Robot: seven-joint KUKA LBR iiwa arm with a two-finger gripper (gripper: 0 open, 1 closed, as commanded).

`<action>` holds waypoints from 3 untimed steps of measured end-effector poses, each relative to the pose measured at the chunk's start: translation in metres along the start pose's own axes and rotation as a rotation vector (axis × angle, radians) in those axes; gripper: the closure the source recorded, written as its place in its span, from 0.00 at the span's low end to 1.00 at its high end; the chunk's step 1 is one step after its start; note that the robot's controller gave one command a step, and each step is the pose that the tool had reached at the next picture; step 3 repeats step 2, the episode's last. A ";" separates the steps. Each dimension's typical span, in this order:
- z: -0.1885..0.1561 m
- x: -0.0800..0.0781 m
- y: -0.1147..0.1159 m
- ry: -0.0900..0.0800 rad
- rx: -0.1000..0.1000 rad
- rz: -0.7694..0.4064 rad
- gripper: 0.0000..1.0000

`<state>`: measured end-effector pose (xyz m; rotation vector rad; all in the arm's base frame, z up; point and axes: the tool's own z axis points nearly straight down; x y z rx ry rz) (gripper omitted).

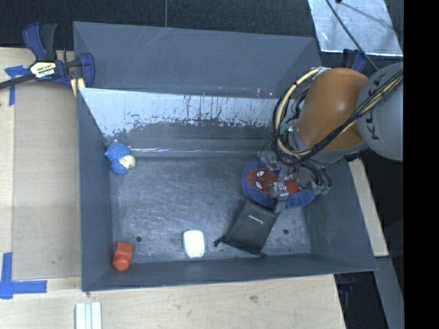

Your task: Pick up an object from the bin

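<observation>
My gripper (280, 184) is low at the right side of the bin, under the orange wrist cover, right over a red and blue soft toy (259, 181) that lies on the bin floor. The gripper's body covers the toy's middle. A flat black pouch (250, 229) lies just in front of the toy, tilted, touching its near edge.
A white oval lump (194, 243) lies near the front wall at the middle. A small red-orange cylinder (123, 256) sits in the front left corner. A blue and white small toy (119, 157) rests at the back left by the wall.
</observation>
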<state>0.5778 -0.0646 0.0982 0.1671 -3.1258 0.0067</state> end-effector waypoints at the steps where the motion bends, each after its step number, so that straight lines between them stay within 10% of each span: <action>1: -0.053 0.018 -0.007 -0.020 -0.001 -0.014 1.00; 2: -0.153 0.029 -0.027 -0.023 0.001 -0.003 1.00; 3: -0.153 0.029 -0.027 -0.023 0.001 -0.003 1.00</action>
